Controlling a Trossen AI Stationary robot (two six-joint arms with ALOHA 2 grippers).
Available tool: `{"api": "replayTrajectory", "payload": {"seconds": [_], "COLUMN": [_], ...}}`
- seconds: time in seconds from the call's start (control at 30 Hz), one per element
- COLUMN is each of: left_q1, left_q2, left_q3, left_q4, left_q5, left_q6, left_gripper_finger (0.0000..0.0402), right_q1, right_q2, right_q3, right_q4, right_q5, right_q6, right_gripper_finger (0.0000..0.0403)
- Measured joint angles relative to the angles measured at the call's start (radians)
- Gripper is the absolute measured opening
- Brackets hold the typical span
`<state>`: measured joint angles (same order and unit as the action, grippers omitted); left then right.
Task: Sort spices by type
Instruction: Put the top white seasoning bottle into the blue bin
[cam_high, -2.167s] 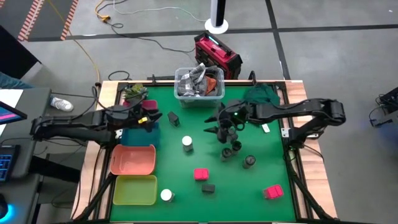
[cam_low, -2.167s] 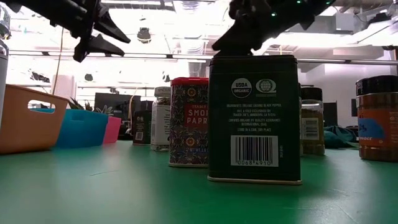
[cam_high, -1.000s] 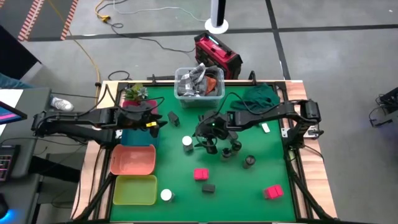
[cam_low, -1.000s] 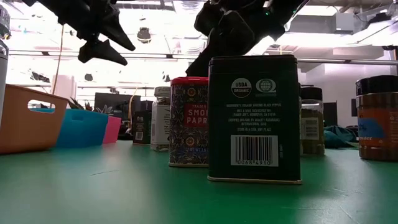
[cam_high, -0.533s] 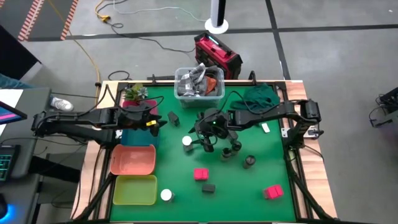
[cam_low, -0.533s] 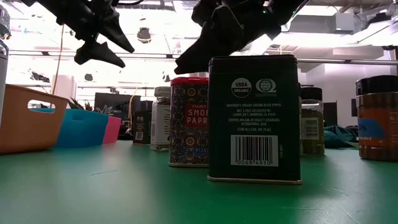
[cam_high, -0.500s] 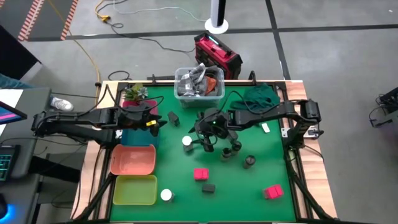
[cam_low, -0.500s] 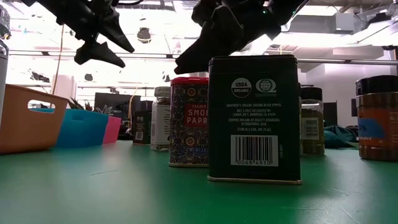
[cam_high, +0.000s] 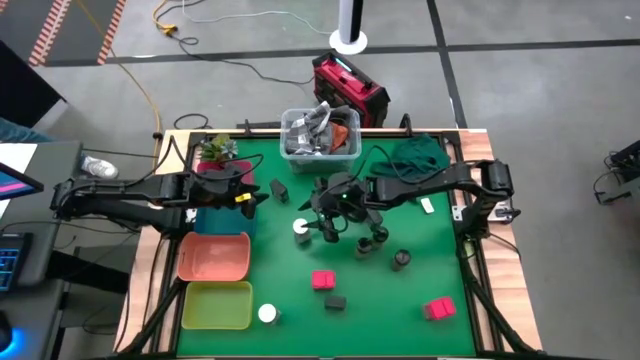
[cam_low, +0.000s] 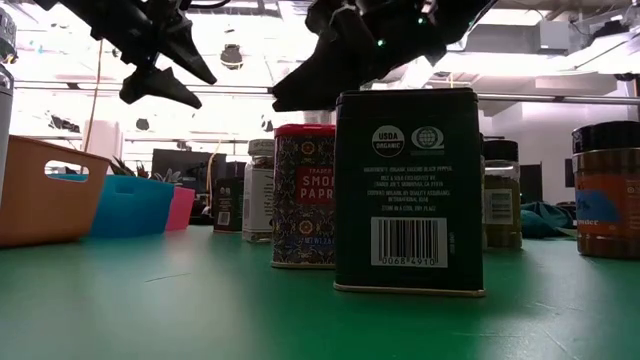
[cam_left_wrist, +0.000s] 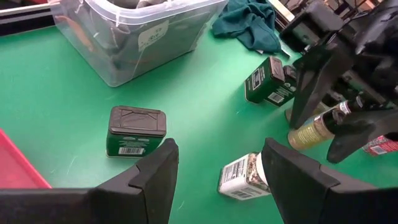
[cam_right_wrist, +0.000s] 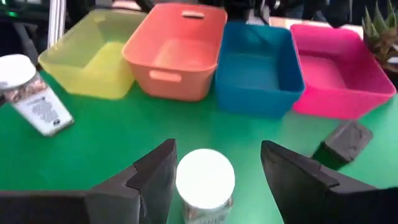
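While the white-topped jar (cam_high: 301, 228) stood upright a little left of centre on the green table (cam_high: 280, 270) in the high view, we saw the right gripper (cam_high: 322, 222) poised above and to the right of it, its two fingers spread and pointing left toward the white lid without pinching it. In the right wrist view that lid (cam_right_wrist: 204, 176) sat squarely between the dark fingers (cam_right_wrist: 153, 174), with a gap showing on each side, so we judged the gripper released and holding nothing.

Around it the other spices lay scattered. A second white-topped jar (cam_high: 267, 313) stood near the bottom of the high view, just right of the yellow tray (cam_high: 215, 305). A black box (cam_high: 279, 188) sat to the upper left of the centre jar, and another black box (cam_high: 335, 301) lay below a pink-red box (cam_high: 322, 280) in the lower middle. A second pink-red box (cam_high: 438, 309) rested at the lower right. Dark grey jars (cam_high: 400, 259) clustered right of centre, near the right arm.

The left gripper (cam_high: 257, 193) hovered at the left of the frame above the blue tray (cam_high: 222, 216), its fingers parted and gripping nothing; the left wrist view showed the black box beyond its fingers (cam_left_wrist: 154, 174).

Along the left edge we saw four trays in a column: pink (cam_right_wrist: 336, 68), blue, orange (cam_high: 212, 257) and yellow. A clear bin (cam_high: 320, 135) stood at the top centre, with a dark green cloth (cam_high: 420, 153) to its right.
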<state>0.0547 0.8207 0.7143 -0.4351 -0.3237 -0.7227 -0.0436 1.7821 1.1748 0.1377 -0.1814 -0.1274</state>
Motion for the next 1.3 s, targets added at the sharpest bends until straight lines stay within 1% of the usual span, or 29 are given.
{"api": "replayTrajectory", "payload": {"seconds": [0.13, 0.27, 0.4, 0.57, 0.73, 0.83, 1.0, 1.13, 1.23, 1.3], "left_q1": [0.0, 0.0, 0.0, 0.0, 0.0, 0.0, 0.0, 0.0, 0.0, 0.0], "left_q2": [-0.002, -0.004, -0.005, -0.006, -0.005, -0.005, -0.005, -0.005, -0.005, -0.005], "left_q3": [0.0, 0.0, -0.001, -0.001, -0.001, -0.001, -0.001, -0.001, -0.001, -0.001], "left_q4": [0.001, 0.0, 0.0, 0.0, -0.001, -0.001, -0.002, -0.002, -0.002, -0.002], "left_q5": [0.0, 0.0, -0.001, -0.007, -0.011, -0.021, -0.022, -0.022, -0.025, -0.038], "left_q6": [-0.013, -0.037, -0.042, -0.042, -0.034, -0.03, -0.001, 0.003, 0.004, 0.004], "left_gripper_finger": [0.0219, 0.0219, 0.0219, 0.0219, 0.0219, 0.0219, 0.0219, 0.0219, 0.0219, 0.0219], "right_q1": [0.0, 0.011, 0.012, 0.009, -0.005, -0.013, -0.007, 0.01, 0.02, 0.02], "right_q2": [0.04, 0.039, 0.039, 0.039, 0.039, 0.039, 0.039, 0.039, 0.039, 0.052], "right_q3": [-0.002, 0.002, 0.002, 0.002, 0.002, 0.002, 0.002, 0.002, 0.002, 0.002], "right_q4": [0.058, 0.071, 0.058, 0.021, -0.007, -0.017, -0.018, -0.016, 0.002, 0.027], "right_q5": [0.001, 0.003, 0.003, 0.004, 0.0, 0.0, -0.001, 0.0, 0.02, 0.026], "right_q6": [0.045, 0.05, 0.044, -0.001, 0.027, 0.048, 0.048, -0.02, -0.083, -0.09], "right_gripper_finger": [0.026, 0.026, 0.026, 0.026, 0.0264, 0.028, 0.0329, 0.0364, 0.0376, 0.0377]}}
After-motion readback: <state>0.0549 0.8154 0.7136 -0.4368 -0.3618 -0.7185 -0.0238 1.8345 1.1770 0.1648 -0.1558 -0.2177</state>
